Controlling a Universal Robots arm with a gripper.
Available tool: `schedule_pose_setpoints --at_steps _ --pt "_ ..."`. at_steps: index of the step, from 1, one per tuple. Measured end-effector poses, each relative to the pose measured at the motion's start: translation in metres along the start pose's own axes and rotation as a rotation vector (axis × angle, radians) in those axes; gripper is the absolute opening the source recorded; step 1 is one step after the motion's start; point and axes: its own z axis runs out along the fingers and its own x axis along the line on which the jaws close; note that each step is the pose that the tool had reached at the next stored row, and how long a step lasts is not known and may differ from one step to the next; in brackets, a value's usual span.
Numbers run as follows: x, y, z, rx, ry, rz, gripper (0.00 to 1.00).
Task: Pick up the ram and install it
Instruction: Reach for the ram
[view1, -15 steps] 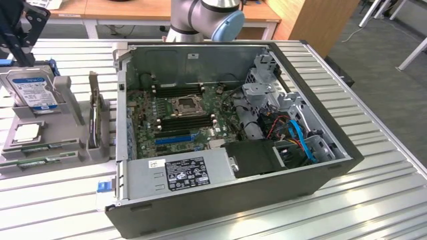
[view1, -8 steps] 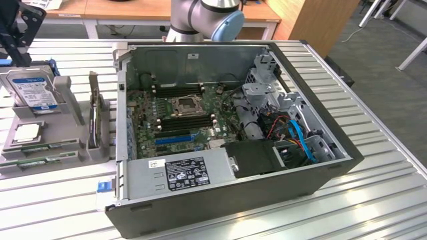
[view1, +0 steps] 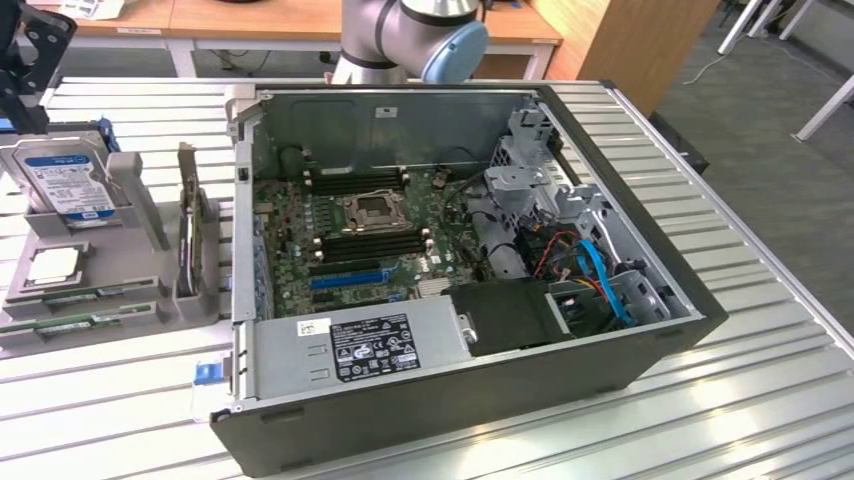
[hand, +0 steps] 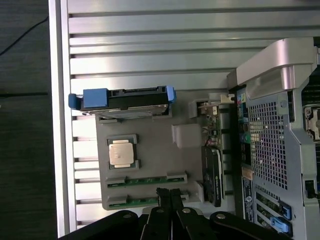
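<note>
One ram (hand: 135, 201), second ram (hand: 145, 180) alongside, closed fingers (hand: 162, 200) above both

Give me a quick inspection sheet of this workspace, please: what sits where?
Surface: slatted metal table, carrying an open computer case and a grey holder.
Job's things: first ram stick and second ram stick stand on edge in the holder; the black memory slots inside the case look empty.
Clutter: hard drive, processor chip and an upright expansion card, all in the holder.
Grippers: gripper hovers high above the holder, fingers together, holding nothing.
Cables: blue cables inside the case.
Surroundings: wooden desks, dark floor.
</note>
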Motion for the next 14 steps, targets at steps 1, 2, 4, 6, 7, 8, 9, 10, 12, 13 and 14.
schedule_pose_setpoints --at_steps 1,2,4,6,7,8,9,10,12,13,14 --pt "0.001 -0.0001 0.0000 0.0000 -0.0001 0.000 0.14" --pt "0.002 -0.0001 0.0000 -0.0001 -0.0001 0.000 0.14" --pt "0.004 -0.0003 -0.0001 0.0000 0.0000 0.000 0.14" --pt "0.006 -0.0005 -0.0001 0.0000 0.0000 0.000 0.14" --pt "0.007 -0.0005 -0.0002 0.0000 0.0001 0.000 0.14" --pt "0.008 -0.0006 -0.0001 0.0000 0.0000 0.000 0.14" --pt "0.009 -0.0007 -0.0002 0.0000 0.0000 0.000 0.14" --pt "0.010 -0.0007 -0.0002 0.0000 0.0000 0.000 0.14" --pt "0.012 -0.0009 -0.0002 0.0000 0.0002 0.000 0.14" --pt "0.013 -0.0010 -0.0002 0.0000 0.0001 0.000 0.14" --pt "0.014 -0.0010 -0.0002 0.0000 0.0001 0.000 0.14"
